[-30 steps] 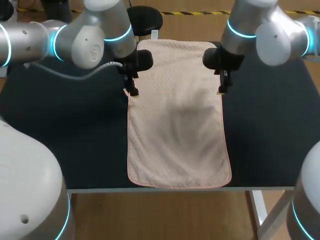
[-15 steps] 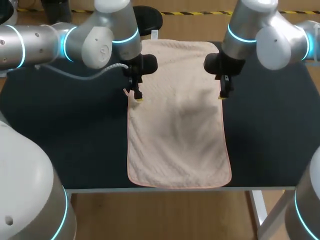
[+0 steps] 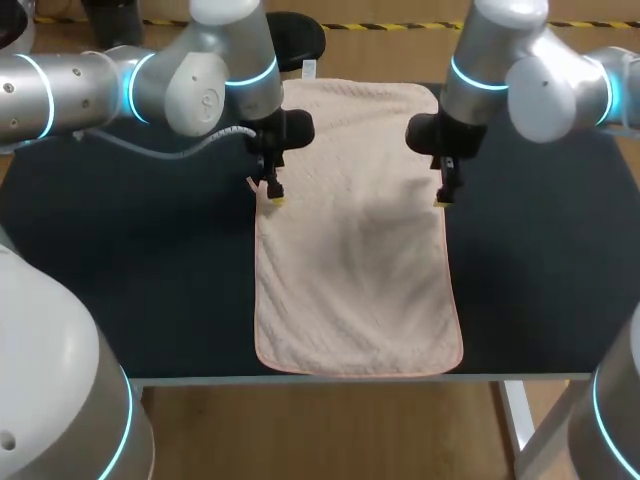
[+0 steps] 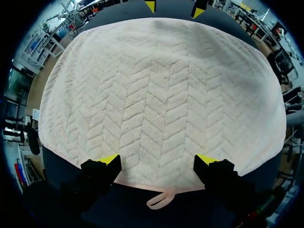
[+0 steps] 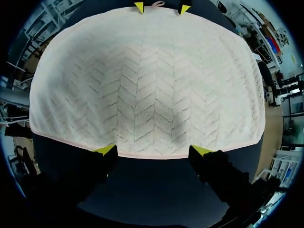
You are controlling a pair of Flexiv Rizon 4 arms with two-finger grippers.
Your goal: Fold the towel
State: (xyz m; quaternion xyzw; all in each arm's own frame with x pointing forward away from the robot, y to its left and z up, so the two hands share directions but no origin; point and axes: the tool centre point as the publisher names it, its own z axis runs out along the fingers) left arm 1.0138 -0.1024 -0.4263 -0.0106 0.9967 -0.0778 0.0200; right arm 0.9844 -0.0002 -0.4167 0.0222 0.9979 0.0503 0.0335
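Note:
A pale pink towel (image 3: 355, 250) with a herringbone weave lies flat and lengthwise on the dark table (image 3: 130, 260). My left gripper (image 3: 272, 195) hangs open over the towel's left long edge, in its far half. My right gripper (image 3: 441, 198) hangs open over the right long edge, straight across from it. In the left wrist view the towel (image 4: 161, 95) spreads ahead of the open left gripper (image 4: 157, 160), with its small hanging loop (image 4: 159, 199) at the edge between the fingers. In the right wrist view the right gripper (image 5: 153, 151) stands open at the towel (image 5: 147, 80) edge. Neither holds anything.
Bare dark tabletop lies on both sides of the towel. The towel's near end reaches almost to the table's front edge (image 3: 300, 379). Both arms come in over the table's far corners.
Both grippers have come down and slightly nearer along the towel's long edges. The left arm has swung in a little towards the towel. The towel has not moved.

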